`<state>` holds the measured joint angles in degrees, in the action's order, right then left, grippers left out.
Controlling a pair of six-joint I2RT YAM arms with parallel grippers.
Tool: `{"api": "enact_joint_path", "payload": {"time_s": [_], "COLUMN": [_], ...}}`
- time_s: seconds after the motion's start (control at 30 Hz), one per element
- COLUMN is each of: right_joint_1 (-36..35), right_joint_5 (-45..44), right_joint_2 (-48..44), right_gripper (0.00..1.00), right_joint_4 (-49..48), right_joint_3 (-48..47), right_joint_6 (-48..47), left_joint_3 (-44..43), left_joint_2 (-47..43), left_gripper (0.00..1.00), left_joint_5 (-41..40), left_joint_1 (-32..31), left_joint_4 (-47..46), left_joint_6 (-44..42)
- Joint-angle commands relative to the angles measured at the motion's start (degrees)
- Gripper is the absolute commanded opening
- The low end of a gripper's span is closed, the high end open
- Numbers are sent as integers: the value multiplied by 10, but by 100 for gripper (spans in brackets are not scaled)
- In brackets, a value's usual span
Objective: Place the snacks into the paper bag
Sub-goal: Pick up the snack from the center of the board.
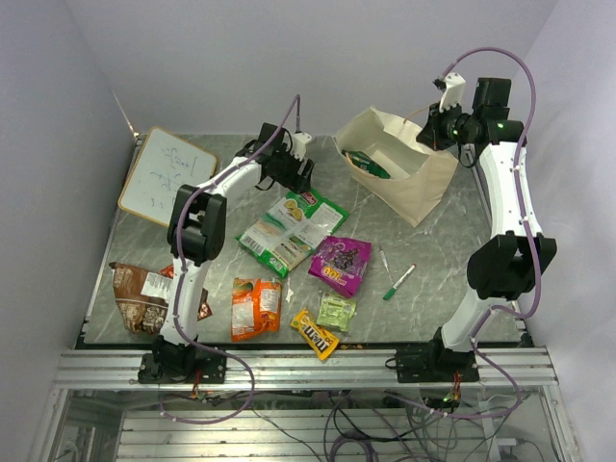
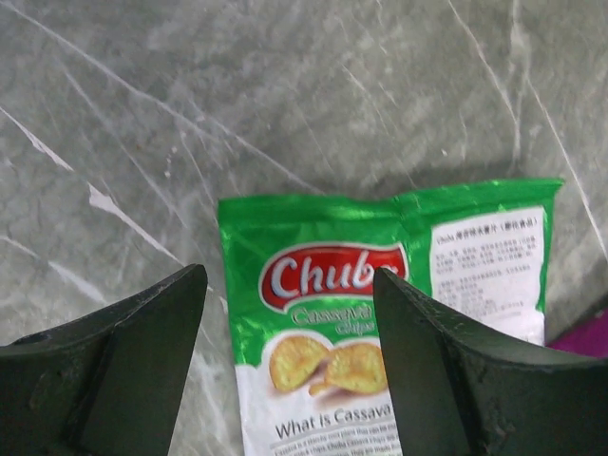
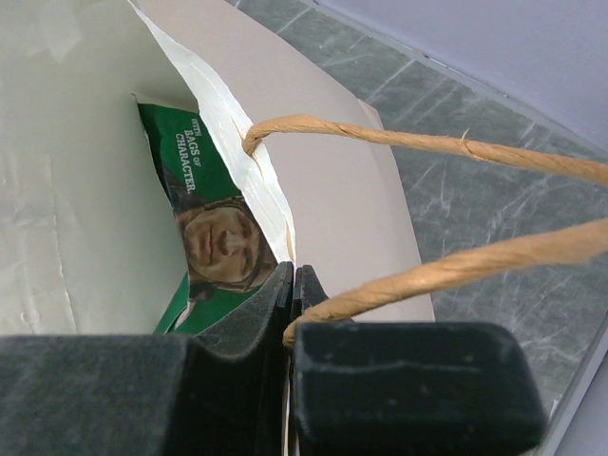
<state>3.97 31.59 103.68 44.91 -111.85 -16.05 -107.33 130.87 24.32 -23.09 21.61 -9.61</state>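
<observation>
The cream paper bag stands open at the back right, a dark green snack bag inside it. My right gripper is shut on the bag's rim beside a twisted handle; the green bag inside shows there too. My left gripper is open, hovering above the top end of a green Chuba packet; it lies between my jaws, untouched. On the table lie a purple pouch, orange bag, yellow M&M's, pale green packet, and brown bag.
A wood-framed whiteboard lies at the back left. Two marker pens lie right of the purple pouch. The table's metal rail runs along the near edge. Grey marbled tabletop shows beyond the Chuba packet.
</observation>
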Motion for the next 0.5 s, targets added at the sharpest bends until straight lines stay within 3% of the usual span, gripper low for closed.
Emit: {"api": "enact_joint_path", "payload": {"time_s": [0.0,0.17,0.47], "right_joint_1": [4,3,4], "right_joint_5": [8,12,14], "right_joint_2": [-12,-15,-15], "right_gripper": [0,0,0], "right_joint_4": [4,2,-3], "right_joint_3": [4,8,19], "right_joint_6": [7,10,7], "left_joint_3": [-46,-82,-96], "left_joint_2": [34,77,104], "left_gripper": [82,84,85], "left_joint_5": [29,36,132], "left_joint_1": [9,12,28], "left_joint_4": [-40,-46,-27], "left_joint_6": [25,37,42]}}
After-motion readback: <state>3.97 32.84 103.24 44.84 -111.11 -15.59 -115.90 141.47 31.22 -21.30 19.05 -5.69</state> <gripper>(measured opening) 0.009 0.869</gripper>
